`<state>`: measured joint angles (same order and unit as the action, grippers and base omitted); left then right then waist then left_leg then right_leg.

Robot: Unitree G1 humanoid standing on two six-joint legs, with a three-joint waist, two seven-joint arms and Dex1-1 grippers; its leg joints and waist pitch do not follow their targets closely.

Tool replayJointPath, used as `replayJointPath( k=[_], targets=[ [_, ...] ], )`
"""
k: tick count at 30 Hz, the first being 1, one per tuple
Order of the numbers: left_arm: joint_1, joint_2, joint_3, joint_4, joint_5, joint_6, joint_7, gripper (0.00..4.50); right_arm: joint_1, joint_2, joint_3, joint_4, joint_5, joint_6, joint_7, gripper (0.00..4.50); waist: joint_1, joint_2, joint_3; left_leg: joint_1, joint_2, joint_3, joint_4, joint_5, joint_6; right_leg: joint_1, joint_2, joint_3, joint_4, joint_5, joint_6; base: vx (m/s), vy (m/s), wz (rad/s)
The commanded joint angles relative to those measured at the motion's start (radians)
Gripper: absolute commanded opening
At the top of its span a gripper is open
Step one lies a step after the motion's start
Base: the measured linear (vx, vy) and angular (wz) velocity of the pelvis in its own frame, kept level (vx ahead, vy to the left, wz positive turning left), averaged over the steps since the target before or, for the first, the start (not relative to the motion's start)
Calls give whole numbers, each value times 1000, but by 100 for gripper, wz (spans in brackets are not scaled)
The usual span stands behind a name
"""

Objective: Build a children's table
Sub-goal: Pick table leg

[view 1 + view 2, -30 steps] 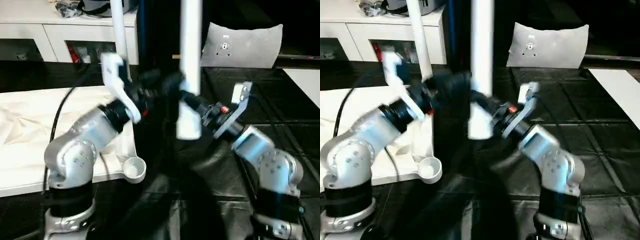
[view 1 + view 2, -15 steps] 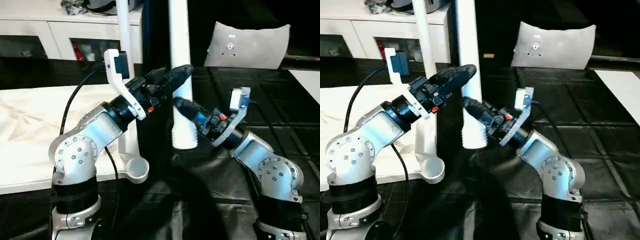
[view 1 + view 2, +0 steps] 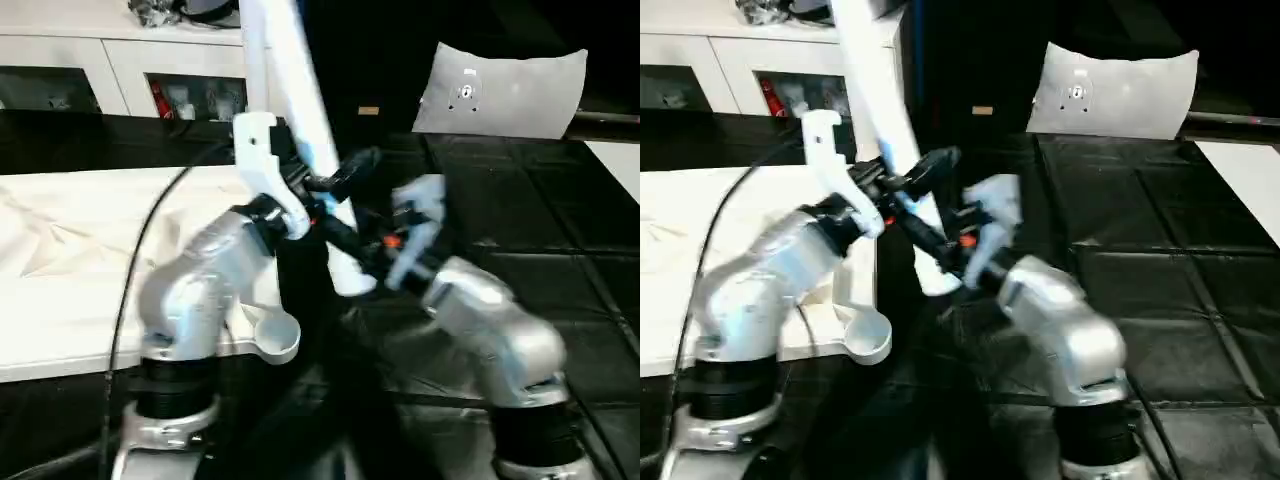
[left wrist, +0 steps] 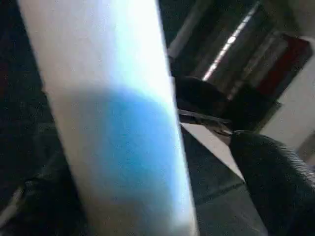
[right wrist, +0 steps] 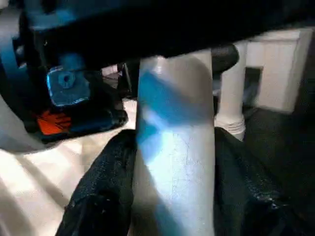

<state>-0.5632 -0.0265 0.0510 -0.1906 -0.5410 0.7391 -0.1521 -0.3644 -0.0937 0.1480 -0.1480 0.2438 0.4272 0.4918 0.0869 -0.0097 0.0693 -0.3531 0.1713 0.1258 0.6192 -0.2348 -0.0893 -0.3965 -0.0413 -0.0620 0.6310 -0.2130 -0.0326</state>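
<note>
Fingers, right gripper (image 5: 172,196): closed around loose table leg (image 3: 300,110), near its lower end. Fingers, left gripper (image 3: 345,175): spread wide beside same leg, not gripping. Tabletop (image 3: 120,250): inverted, beside fingers; corner socket (image 3: 275,335) below. Advice: align leg upright over socket before lowering.

White table top (image 3: 60,300) lies underside-up, empty round corner socket (image 3: 275,338) showing; one long white leg (image 3: 300,110) leans tilted above it.
</note>
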Motion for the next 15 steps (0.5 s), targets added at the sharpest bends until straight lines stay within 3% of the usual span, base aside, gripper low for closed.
replayJointPath(
  k=[1,6,15],
  targets=[
    [-8,-39,-13,5,40,-41,53,400,20,-3,35,32,-81,-79,-49,189,-2,8,-73,-12,43,-2,-66,53,3,79,-92,63,-64,63,-176,0,0,0],
    [9,-77,-26,5,70,-75,83,349,37,13,42,58,-124,-155,-86,189,-3,6,-72,-12,45,-1,-68,28,19,78,-93,64,-66,36,-175,0,0,0],
    [34,-88,-62,3,98,-101,85,281,26,18,50,110,-153,-221,-110,188,-6,6,-72,-11,47,-1,-68,16,31,75,-92,63,-67,14,-173,0,0,0]
  ],
)
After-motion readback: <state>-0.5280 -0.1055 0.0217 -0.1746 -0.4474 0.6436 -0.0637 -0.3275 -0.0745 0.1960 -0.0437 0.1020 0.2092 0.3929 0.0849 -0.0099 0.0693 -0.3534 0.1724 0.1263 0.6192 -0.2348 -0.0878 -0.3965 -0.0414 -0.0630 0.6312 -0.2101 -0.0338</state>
